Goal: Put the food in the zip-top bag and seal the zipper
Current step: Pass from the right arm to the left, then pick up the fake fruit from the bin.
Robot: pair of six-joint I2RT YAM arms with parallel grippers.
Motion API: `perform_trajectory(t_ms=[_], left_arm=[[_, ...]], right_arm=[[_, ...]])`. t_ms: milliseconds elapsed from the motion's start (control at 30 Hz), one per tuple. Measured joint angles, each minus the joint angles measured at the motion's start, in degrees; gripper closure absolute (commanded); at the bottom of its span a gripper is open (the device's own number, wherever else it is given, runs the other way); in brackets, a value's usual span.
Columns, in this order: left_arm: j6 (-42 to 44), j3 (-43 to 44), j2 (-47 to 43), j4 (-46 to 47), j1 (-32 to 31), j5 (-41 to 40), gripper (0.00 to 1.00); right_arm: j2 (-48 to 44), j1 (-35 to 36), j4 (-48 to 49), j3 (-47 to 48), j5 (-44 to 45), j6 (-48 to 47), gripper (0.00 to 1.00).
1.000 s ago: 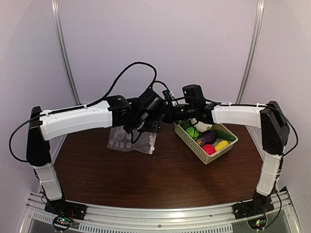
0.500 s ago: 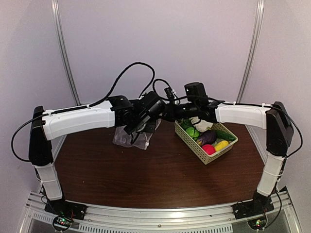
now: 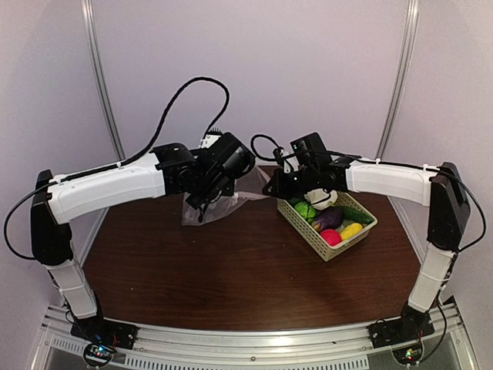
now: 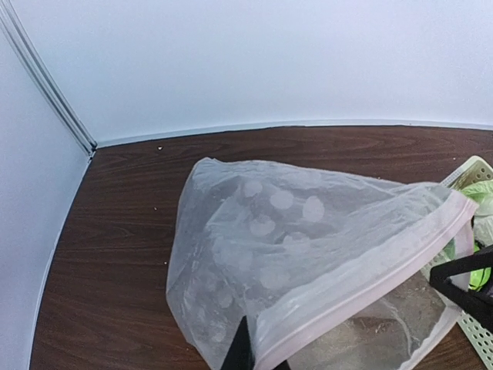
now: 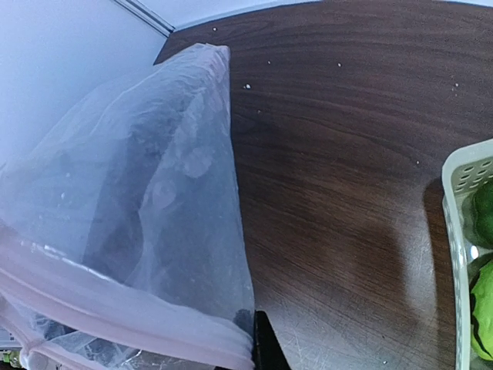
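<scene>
Above table (image 3: 231, 285), we hold bag (image 4: 269, 247) aloft, left gripper (image 4: 250, 358) and right gripper (image 5: 258, 347) each clamped on zipper (image 4: 362, 279), likely to spread its mouth.

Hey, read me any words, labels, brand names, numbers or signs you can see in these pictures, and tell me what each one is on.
No readable text in any view.
zip-top bag: only pale round dots, no letters.
zipper: plain pale pink strip, no printing.
basket: no label visible.
boards at the arm bases: too small to read any marking.
</scene>
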Motion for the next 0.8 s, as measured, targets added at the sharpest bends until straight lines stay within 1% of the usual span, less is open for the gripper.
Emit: perform_trajectory(t_ms=[100,167,333,400,467,567,633,800], left_arm=[[1.9,-1.0,0.0,1.4,0.0,-0.3,1.00],[4.2,-1.7,0.0,2.6,0.0,-0.3,1.00],[12.7,-1.9,0.0,6.0,0.2,0.2,1.00],[16.8,-1.9,0.0,7.5,0.6,1.0,1.00],[20.6,-1.9,0.0,8.5,1.0,2.1,1.00],[26.2,-1.8,0.0,9.5,1.7,4.3,1.00],[29.7,-1.3,0.0,9.4,2.0,5.6,1.00],[37.4,-0.2,-0.2,9.7,3.0,6.7,1.00]], right_arm=[[-1.9,-0.7,1.0,-0.1,-1.2,-1.2,0.71],[-2.9,-1.5,2.1,-0.3,-3.7,-2.8,0.63],[-6.3,-4.8,1.4,-0.4,-13.1,-10.8,0.44],[-8.7,-6.9,-0.4,-0.7,-15.6,-15.0,0.41],[-12.0,-9.8,-3.8,-1.0,-17.4,-21.3,0.39],[-16.3,-13.7,-10.1,-1.1,-17.5,-31.4,0.39],[-18.9,-15.7,-15.7,-1.1,-15.6,-38.9,0.40],[-20.8,-18.1,-26.3,-1.1,-8.3,-52.2,0.46]])
